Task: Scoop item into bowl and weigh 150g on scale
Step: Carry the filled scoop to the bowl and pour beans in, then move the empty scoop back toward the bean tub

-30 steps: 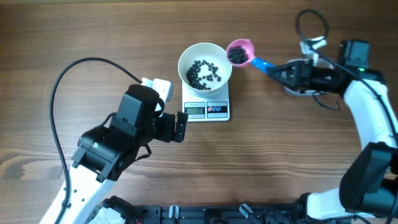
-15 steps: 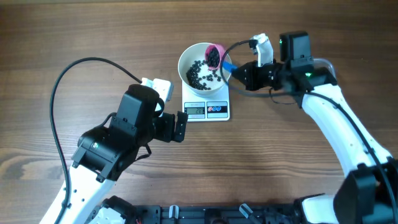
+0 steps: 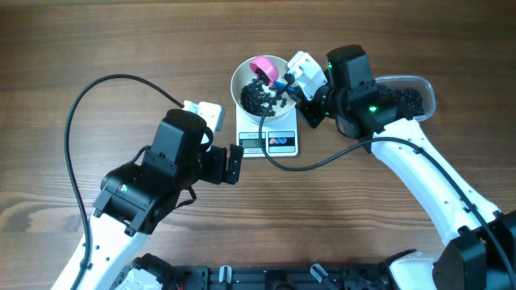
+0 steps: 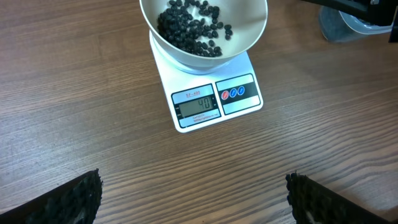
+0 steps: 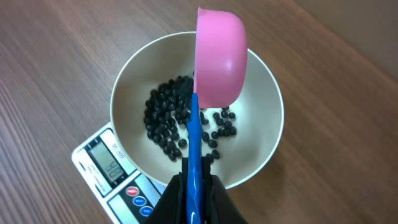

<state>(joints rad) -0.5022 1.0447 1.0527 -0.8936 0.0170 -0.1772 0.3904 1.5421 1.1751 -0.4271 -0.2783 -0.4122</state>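
The white bowl stands on the small white scale and holds a loose heap of black beans. My right gripper is shut on the blue handle of the pink scoop, which is tipped over above the bowl's far side. In the right wrist view the scoop shows its outer back, with the beans and bowl beneath it and the gripper clamped on the handle. My left gripper hangs open over bare wood in front of the scale.
A clear plastic tub of black beans sits right of the bowl, partly under my right arm. A black cable loops across the left of the wooden table. The left arm's body fills the lower left.
My right arm swung left from beside the tub, carried the loaded scoop over the bowl and tipped it. More beans lie in the bowl. The left arm has not moved.
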